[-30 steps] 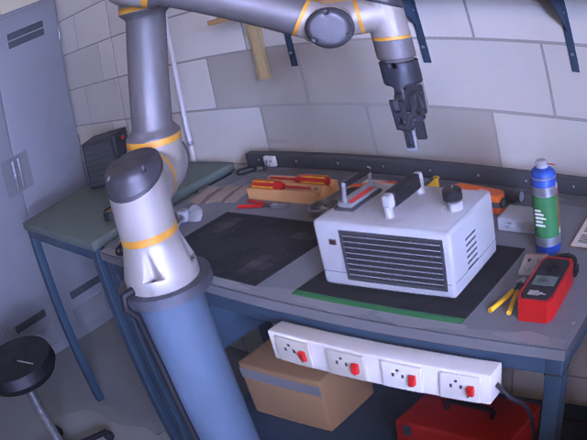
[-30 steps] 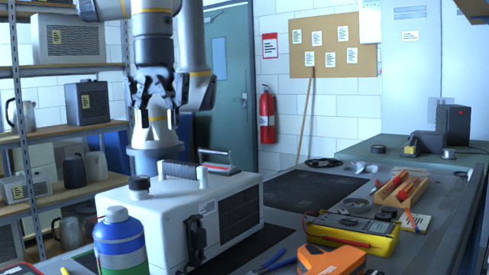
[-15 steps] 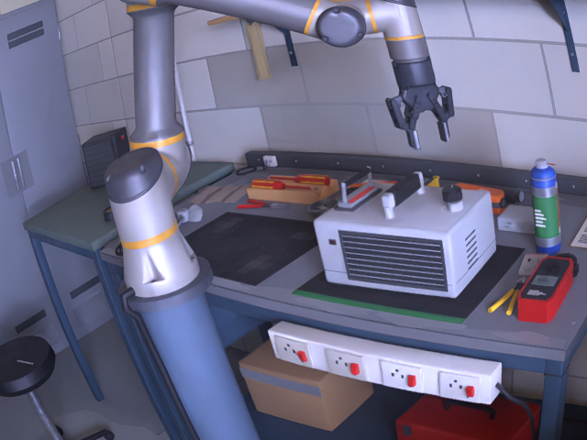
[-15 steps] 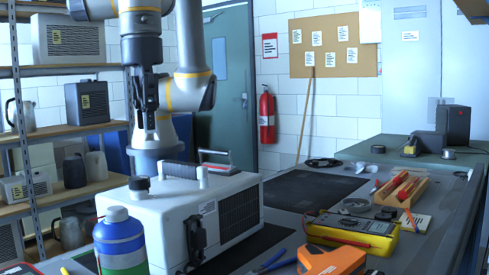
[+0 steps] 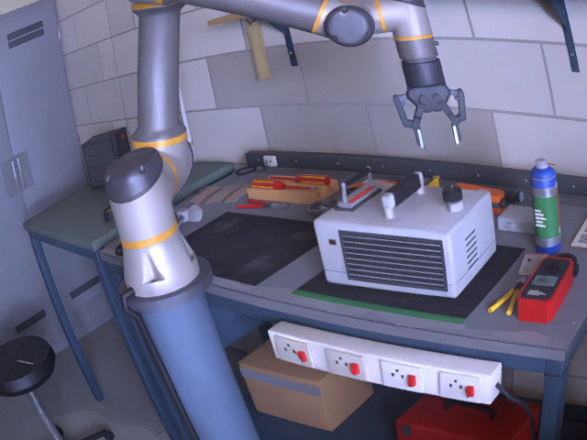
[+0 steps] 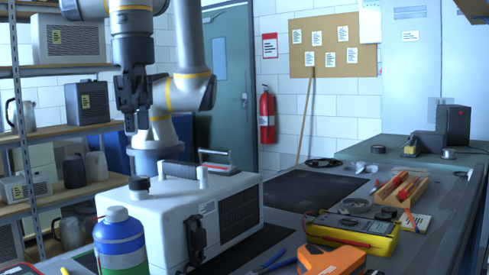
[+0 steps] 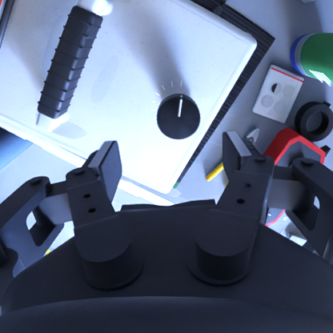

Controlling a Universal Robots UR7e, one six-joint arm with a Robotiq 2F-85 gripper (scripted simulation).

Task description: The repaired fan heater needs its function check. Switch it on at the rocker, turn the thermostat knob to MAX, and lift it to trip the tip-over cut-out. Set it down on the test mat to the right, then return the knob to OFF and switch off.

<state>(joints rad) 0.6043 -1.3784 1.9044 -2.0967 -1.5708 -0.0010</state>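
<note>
The test mat (image 5: 408, 296) with its green front edge is mostly covered by the white fan heater (image 5: 403, 237), which stands upright on it at the right of the bench. On the heater's top sit a black ribbed carry handle (image 5: 403, 189) and, toward the right end, the black thermostat knob (image 5: 452, 194) (image 7: 178, 116), whose white pointer line aims at the end of its tick marks. A black rocker switch (image 6: 194, 238) sits on the heater's end face, seen from the second side camera. My gripper (image 5: 436, 137) hangs well above the knob, open and empty.
A second dark mat (image 5: 246, 244) lies left of the heater. A spray can (image 5: 545, 208) stands to its right, with a red meter (image 5: 545, 289) and yellow-handled pliers (image 5: 505, 299) near the front edge. A screwdriver tray (image 5: 291, 187) lies behind.
</note>
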